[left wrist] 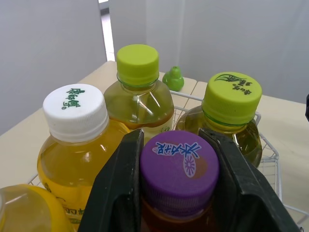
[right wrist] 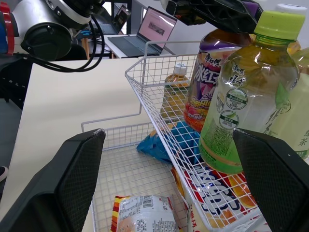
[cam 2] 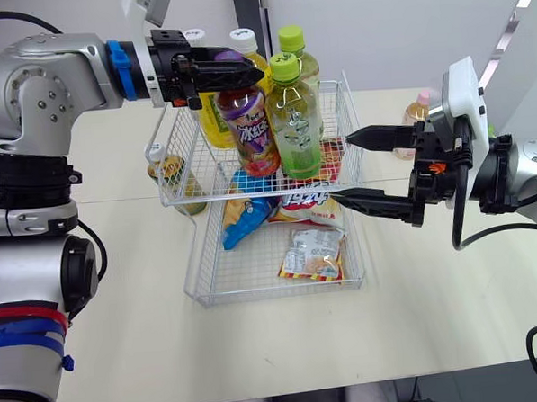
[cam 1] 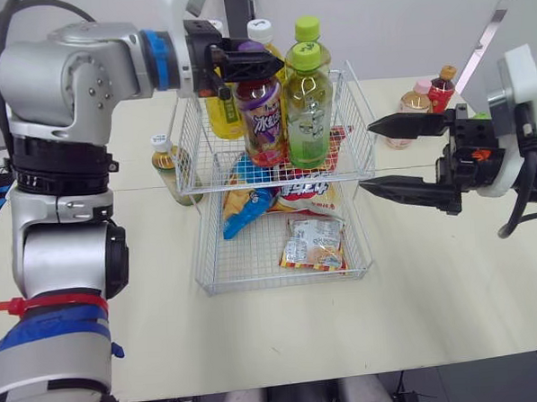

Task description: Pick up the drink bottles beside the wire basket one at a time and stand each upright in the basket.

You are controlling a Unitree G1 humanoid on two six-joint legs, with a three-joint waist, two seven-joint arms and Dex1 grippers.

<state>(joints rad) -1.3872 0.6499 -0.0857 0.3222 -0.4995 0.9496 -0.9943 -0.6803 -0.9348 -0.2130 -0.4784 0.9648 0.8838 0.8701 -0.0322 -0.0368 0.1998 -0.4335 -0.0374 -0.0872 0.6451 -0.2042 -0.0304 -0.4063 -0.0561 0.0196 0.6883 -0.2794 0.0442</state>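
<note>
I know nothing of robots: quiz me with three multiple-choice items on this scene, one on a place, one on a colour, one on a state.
1. Where do the snack packets lie? A) wire basket's lower tier B) its upper tier C) the table
2. Cap colour in the left pincer? A) white B) purple C) green
3. The right pincer is? A) shut on a bottle B) open, empty C) shut, empty
Answers: 1A, packets lie below the bottles; 2B, its fingers clamp a purple cap; 3B, fingers spread around nothing.
</note>
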